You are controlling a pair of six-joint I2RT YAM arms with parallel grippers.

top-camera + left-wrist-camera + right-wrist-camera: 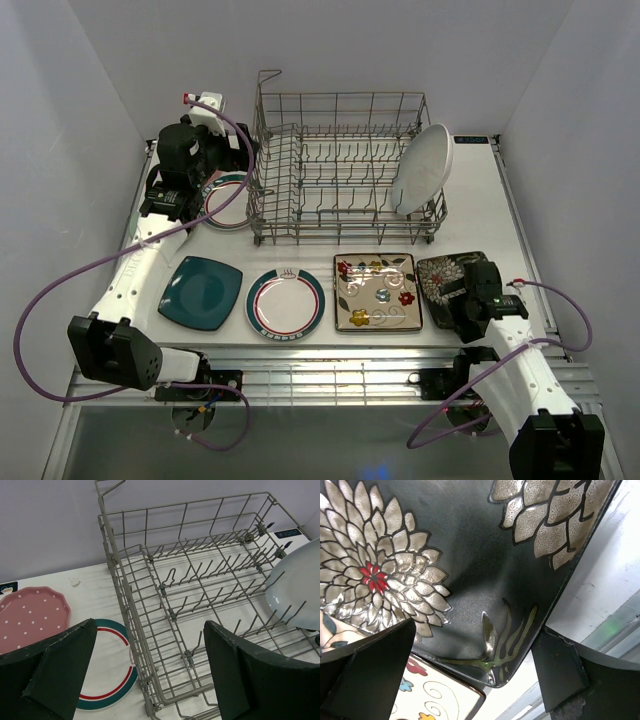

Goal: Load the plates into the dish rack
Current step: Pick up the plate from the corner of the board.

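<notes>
Dish rack (345,165) sits at 12 o'clock on the worktop (480,215). White oval plate (422,168) stands tilted at its 3 o'clock end. Left hand (150,680) at rack's 9 o'clock, fingers spread, holding nothing, above rimmed round plate (112,670); pink dotted plate (30,617) just beside that. Row at rack's 6 o'clock, flat: teal square plate (201,292), second rimmed round plate (285,302), cream floral square plate (377,292), dark floral square plate (470,570). Right hand (475,675) spread wide over the dark plate's corner; can't tell if touching.
</notes>
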